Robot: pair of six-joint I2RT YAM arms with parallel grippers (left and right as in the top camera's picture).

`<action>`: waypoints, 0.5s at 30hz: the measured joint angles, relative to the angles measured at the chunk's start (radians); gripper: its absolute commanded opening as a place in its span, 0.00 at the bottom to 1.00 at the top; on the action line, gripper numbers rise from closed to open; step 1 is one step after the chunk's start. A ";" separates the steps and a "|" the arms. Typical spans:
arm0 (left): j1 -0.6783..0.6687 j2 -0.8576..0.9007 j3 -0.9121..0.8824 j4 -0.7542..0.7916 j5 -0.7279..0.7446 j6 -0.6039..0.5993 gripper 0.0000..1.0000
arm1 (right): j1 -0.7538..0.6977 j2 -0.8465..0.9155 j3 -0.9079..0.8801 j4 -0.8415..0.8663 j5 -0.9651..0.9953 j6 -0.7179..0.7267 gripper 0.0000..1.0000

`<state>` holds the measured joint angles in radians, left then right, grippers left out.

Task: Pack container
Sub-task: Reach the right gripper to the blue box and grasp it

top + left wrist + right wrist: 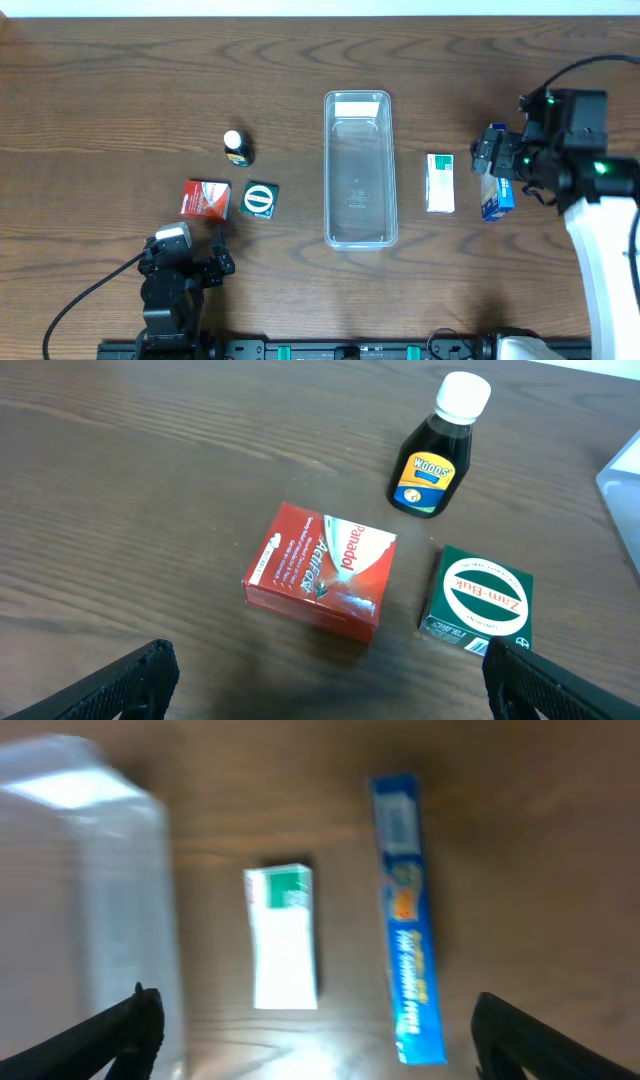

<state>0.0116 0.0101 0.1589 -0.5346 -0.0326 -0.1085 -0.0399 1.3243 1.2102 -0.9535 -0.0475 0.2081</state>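
The clear container (360, 190) lies empty at the table's middle, long side running front to back; its blurred corner shows in the right wrist view (90, 900). Left of it are a red box (205, 199) (320, 570), a green Zam-Buk box (260, 200) (480, 595) and a dark white-capped bottle (237, 147) (438, 450). Right of it are a white-and-green box (440, 183) (283, 935) and a long blue box (497, 198) (408, 915). My left gripper (190, 250) (340, 695) is open and empty, just in front of the red box. My right gripper (497, 160) (330, 1040) is open and empty, over the blue box's far end.
The dark wooden table (120, 90) fills most of the overhead view. A black rail with arm mounts (330, 350) runs along the front edge. The right arm's white link (605, 260) reaches up the right side.
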 measured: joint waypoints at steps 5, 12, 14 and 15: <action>0.000 0.000 0.000 0.000 0.000 0.000 0.98 | 0.000 0.137 0.000 0.014 0.124 0.070 0.96; 0.000 0.000 0.000 0.000 0.000 0.000 0.98 | 0.000 0.288 0.000 0.084 0.183 0.101 0.80; 0.000 0.000 0.000 0.000 0.000 0.000 0.98 | 0.000 0.316 0.000 0.093 0.188 0.103 0.70; 0.000 0.000 0.000 0.000 0.000 0.000 0.98 | 0.000 0.327 0.000 0.097 0.192 0.104 0.65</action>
<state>0.0116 0.0101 0.1589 -0.5346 -0.0326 -0.1085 -0.0399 1.6516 1.2102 -0.8562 0.1444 0.3119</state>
